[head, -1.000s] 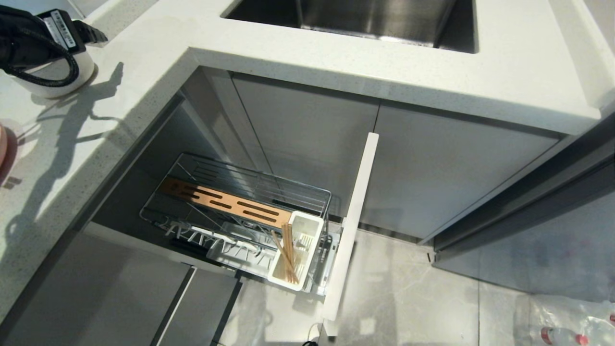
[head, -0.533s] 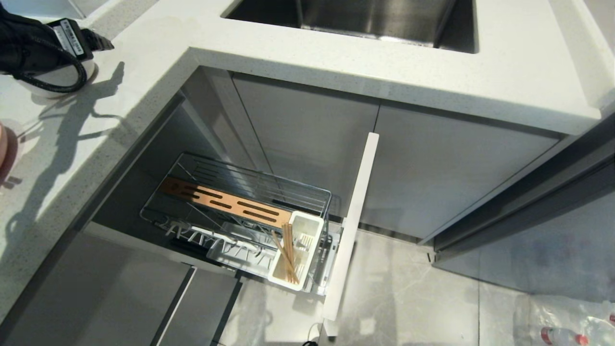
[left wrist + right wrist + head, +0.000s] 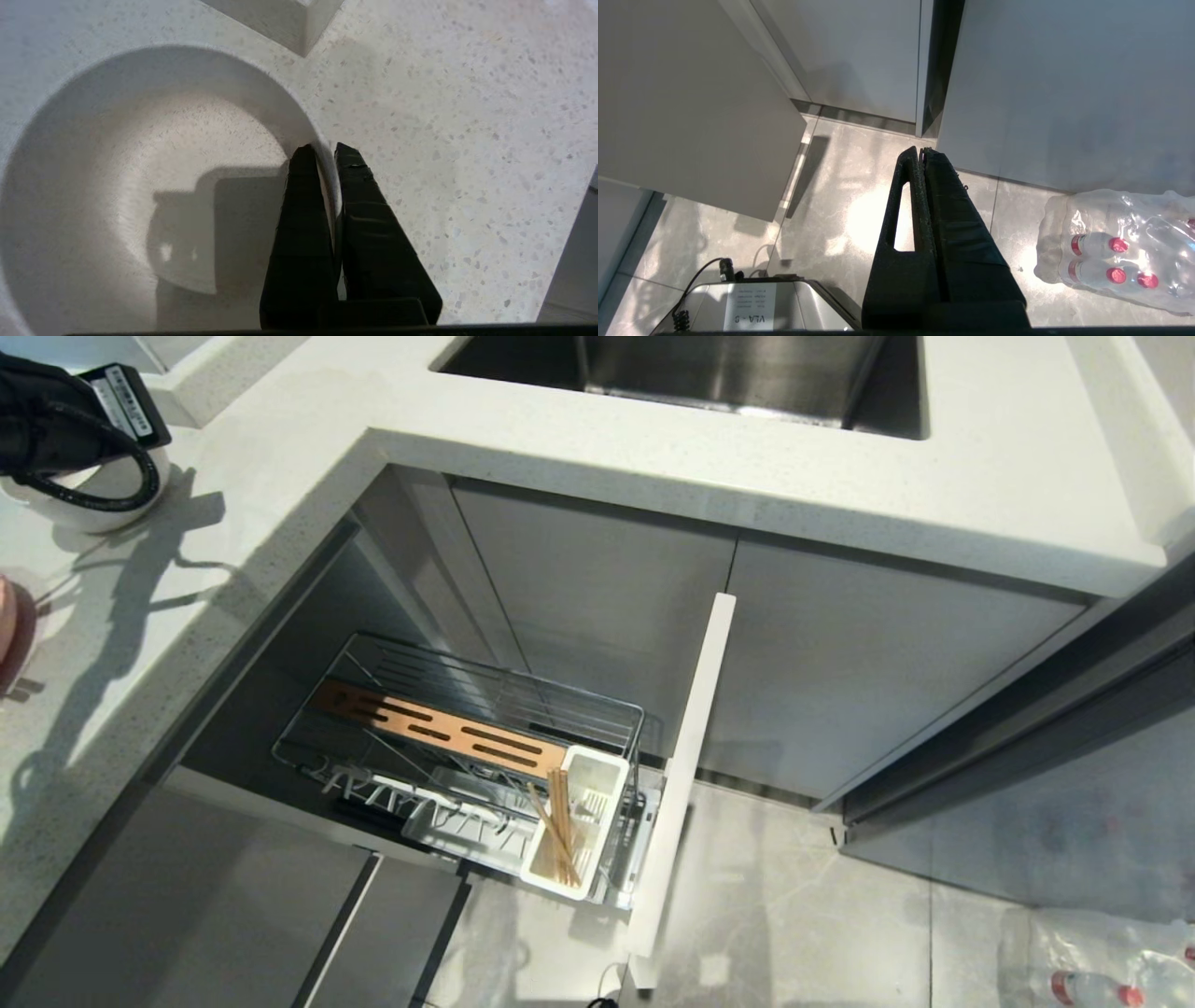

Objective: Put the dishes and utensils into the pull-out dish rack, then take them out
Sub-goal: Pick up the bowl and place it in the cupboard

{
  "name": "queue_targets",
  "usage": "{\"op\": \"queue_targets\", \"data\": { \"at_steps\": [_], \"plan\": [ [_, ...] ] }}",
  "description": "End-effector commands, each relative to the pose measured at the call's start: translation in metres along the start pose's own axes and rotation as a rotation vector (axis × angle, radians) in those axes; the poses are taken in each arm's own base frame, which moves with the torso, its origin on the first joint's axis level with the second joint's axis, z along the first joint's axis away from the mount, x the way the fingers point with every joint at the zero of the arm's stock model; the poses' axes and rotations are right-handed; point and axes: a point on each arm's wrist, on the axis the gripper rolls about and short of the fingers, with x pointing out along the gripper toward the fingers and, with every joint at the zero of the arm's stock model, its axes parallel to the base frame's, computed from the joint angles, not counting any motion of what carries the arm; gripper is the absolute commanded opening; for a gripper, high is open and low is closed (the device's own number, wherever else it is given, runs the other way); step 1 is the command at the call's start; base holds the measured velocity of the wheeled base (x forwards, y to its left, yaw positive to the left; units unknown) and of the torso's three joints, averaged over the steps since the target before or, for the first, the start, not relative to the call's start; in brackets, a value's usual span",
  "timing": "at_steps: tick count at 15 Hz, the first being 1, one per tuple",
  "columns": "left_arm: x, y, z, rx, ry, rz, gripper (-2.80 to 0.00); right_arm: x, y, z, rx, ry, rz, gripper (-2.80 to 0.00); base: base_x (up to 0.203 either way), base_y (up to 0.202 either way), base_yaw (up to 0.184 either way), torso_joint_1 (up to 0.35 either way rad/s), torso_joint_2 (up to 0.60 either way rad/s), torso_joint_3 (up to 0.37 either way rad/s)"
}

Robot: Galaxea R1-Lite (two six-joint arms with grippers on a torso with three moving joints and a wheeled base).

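Pinched bowl [image 3: 140, 177] rim at counter's [image 3: 560, 420] far left corner with left gripper [image 3: 322, 158] — right gripper [image 3: 921, 154] pressed together, parked; chopsticks [image 3: 558, 831] already in rack [image 3: 467, 709] — next, presumably, lift and carry to rack.

Bowl [image 3: 89, 504] up on the counter [image 3: 233, 476], far left, left gripper [image 3: 325, 154] pinching its rim. Rack [image 3: 467, 756] pulled out below, chopsticks [image 3: 558, 835] in the cutlery box [image 3: 597, 775] by the drawer front [image 3: 681, 775]. Sink [image 3: 709, 373] behind. Bottles [image 3: 1092, 980] on floor, right.
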Motion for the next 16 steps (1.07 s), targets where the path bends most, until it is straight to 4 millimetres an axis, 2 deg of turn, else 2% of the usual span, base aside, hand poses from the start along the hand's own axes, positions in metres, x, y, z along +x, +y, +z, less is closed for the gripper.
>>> {"op": "queue_targets", "data": {
  "at_steps": [1, 4, 6, 8, 12, 16],
  "plan": [
    [-0.002, 0.0, 0.001, -0.003, -0.001, -0.001, -2.8, 0.0, 0.0, 0.0, 0.0, 0.002, 0.0, -2.8, 0.0, 0.0, 0.0, 0.0, 0.0, 0.0],
    [-0.009, 0.0, 0.005, -0.007, -0.01, -0.002, -2.8, 0.0, 0.0, 0.0, 0.0, 0.002, 0.0, -2.8, 0.0, 0.0, 0.0, 0.0, 0.0, 0.0],
    [-0.029, 0.0, 0.013, -0.009, -0.028, -0.004, -2.8, 0.0, 0.0, -0.001, 0.0, 0.004, -0.001, -2.8, 0.0, 0.0, 0.0, 0.0, 0.0, 0.0],
    [-0.061, 0.0, 0.02, -0.008, -0.014, -0.013, -2.8, 0.0, 0.0, 0.0, 0.0, 0.002, -0.001, -2.8, 0.0, 0.0, 0.0, 0.0, 0.0, 0.0],
    [-0.139, -0.011, 0.026, 0.001, -0.006, -0.122, -2.8, 0.0, 0.0, -0.001, 0.0, 0.003, -0.001, -2.8, 0.0, 0.0, 0.0, 0.0, 0.0, 0.0],
    [-0.178, -0.026, -0.002, 0.074, 0.004, -0.291, -2.8, 0.0, 0.0, 0.0, 0.0, 0.002, 0.0, -2.8, 0.0, 0.0, 0.0, 0.0, 0.0, 0.0]
  ]
}}
